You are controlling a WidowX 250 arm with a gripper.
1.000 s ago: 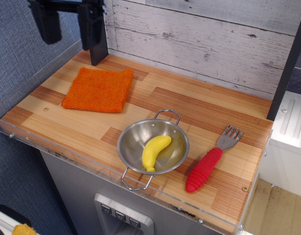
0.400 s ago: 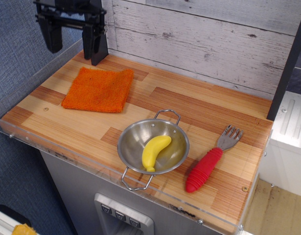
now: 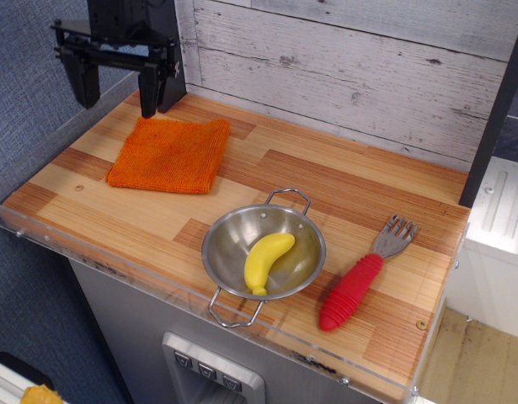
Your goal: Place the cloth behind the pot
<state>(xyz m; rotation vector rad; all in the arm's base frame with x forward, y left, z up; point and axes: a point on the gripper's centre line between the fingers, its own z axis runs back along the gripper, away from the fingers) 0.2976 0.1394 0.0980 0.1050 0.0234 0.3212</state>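
Note:
The orange cloth [image 3: 171,154] lies flat and folded on the wooden counter at the back left. The steel pot [image 3: 264,251] with two wire handles sits near the front edge, right of and nearer than the cloth, with a yellow toy banana [image 3: 266,260] inside. My black gripper [image 3: 117,93] hangs open above the cloth's far left corner, fingers apart and empty, not touching the cloth.
A red-handled toy fork [image 3: 360,277] lies right of the pot. A grey plank wall [image 3: 343,67] closes the back. A clear acrylic lip [image 3: 115,261] runs along the front and left edges. A black post [image 3: 494,109] stands at the right.
My gripper has come down and turned slightly, now lower over the cloth's far left corner. Cloth, pot, banana and fork have not moved.

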